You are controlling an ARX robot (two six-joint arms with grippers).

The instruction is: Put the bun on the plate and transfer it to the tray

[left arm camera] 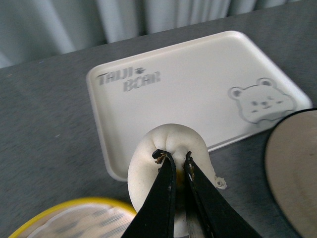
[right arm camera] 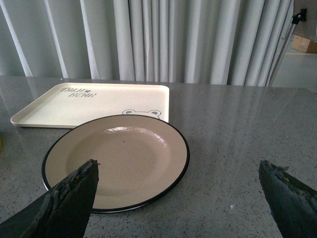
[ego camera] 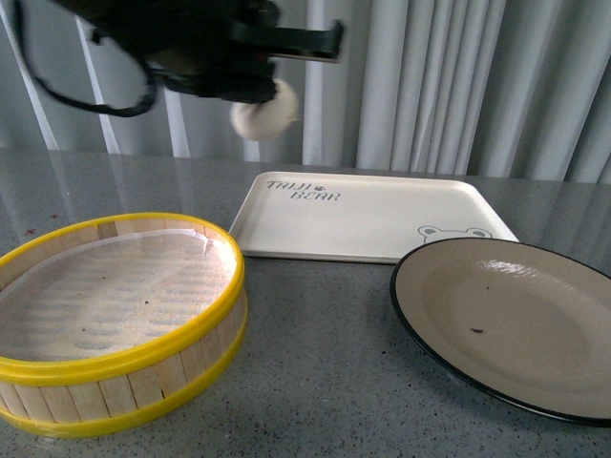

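Now we count one bun, one plate, one tray and one bamboo steamer, with two grippers over them. Our left gripper [left arm camera: 174, 157] is drawn narrow, its two black fingers [left arm camera: 161, 198] pinching the bun [left arm camera: 168, 138] at its pleated top, and the bun hangs in the air, clear of every surface. Below that hand lies the tray [left arm camera: 198, 84], bare, and lower and nearer to us stands the steamer [ego camera: 234, 277], with nothing in it. Our right gripper [right arm camera: 177, 168] is spread wide and grips nothing. The plate [right arm camera: 124, 153] lies on the grey table [ego camera: 315, 372] just ahead of its fingertips. The tray's bear corner is just past the plate, and we cannot tell whether the two touch.
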